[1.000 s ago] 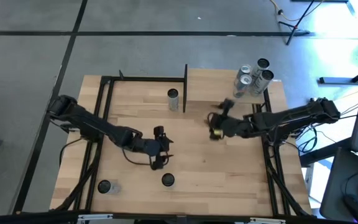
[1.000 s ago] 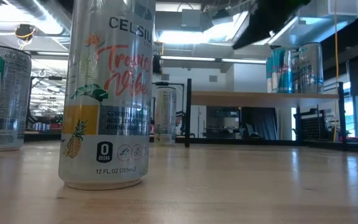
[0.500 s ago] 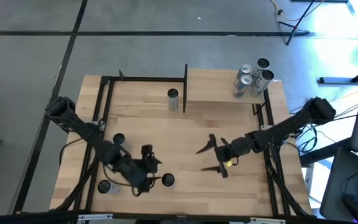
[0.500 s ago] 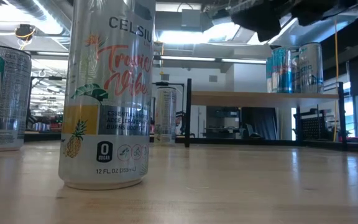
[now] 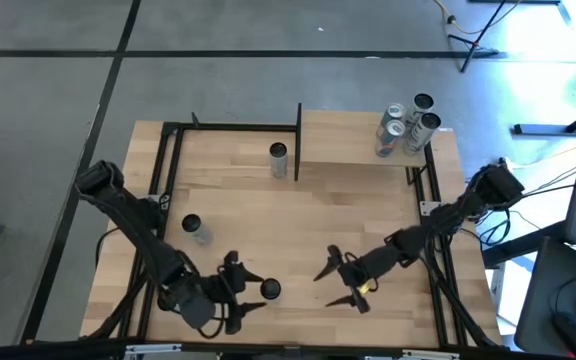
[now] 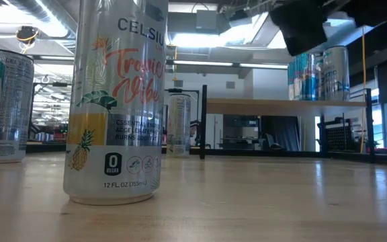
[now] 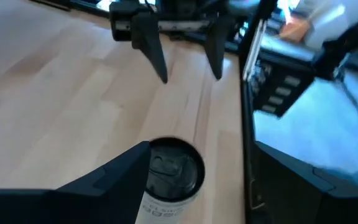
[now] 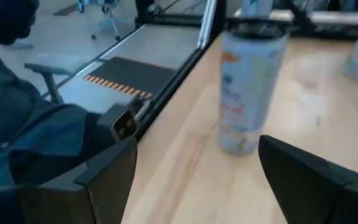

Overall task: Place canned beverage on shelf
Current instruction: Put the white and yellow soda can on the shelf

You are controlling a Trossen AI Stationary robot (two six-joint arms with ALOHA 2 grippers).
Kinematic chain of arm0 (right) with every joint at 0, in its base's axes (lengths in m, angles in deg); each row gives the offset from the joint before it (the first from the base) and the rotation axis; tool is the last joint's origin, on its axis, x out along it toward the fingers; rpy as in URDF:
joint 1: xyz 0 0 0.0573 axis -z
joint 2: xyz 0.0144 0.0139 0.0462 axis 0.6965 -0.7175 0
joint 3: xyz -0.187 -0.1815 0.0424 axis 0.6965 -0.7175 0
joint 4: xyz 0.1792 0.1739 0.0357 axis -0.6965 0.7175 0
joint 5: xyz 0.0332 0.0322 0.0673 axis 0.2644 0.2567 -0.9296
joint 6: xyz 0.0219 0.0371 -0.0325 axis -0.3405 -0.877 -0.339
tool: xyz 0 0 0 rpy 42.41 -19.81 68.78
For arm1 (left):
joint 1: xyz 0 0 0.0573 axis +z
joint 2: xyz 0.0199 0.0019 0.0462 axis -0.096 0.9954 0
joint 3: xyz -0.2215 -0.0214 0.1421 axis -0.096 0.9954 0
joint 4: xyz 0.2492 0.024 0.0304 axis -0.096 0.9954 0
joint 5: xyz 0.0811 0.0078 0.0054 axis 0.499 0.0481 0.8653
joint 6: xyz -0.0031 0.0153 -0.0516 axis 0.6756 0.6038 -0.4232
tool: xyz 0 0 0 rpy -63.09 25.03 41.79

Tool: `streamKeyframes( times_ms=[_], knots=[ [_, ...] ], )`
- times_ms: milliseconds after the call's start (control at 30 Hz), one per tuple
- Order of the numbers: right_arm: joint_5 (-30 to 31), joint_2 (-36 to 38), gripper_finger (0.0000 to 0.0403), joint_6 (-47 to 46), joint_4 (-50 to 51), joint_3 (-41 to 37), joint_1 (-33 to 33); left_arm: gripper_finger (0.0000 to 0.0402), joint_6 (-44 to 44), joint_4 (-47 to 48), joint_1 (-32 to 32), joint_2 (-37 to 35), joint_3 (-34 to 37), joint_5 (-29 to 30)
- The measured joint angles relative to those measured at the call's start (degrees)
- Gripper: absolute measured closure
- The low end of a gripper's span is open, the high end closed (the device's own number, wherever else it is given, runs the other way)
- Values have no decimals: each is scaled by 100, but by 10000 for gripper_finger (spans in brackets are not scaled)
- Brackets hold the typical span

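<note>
While the left pincer (image 5: pixel 240 296) hangs spread beside the upright silver beverage can (image 5: pixel 270 290) near the worktop's (image 5: pixel 298 225) front edge, a skewed closing could topple it; the right pincer (image 5: pixel 336 283) gapes nearby, the raised light-wood shelf (image 5: pixel 343 140) far off.

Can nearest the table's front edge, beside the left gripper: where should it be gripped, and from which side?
Probably best to take the can around its round side wall at about mid-height, coming in level from the side where the left gripper is. The can stands upright with nothing close around it, and the open jaws face it from there.
</note>
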Motion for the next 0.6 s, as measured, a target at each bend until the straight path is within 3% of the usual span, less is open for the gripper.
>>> streamKeyframes(
  times_ms=[300,433,600],
  knots=[
    [225,-62,81,-362,42,-6,-453,127,140,-175,348,65,3,-414],
    [526,-62,81,-373,36,-6,-678,97,-62,-208,577,119,2,-1041],
    [723,-62,81,-373,35,-6,-879,54,12,-193,718,266,2,-1159]
  ],
)
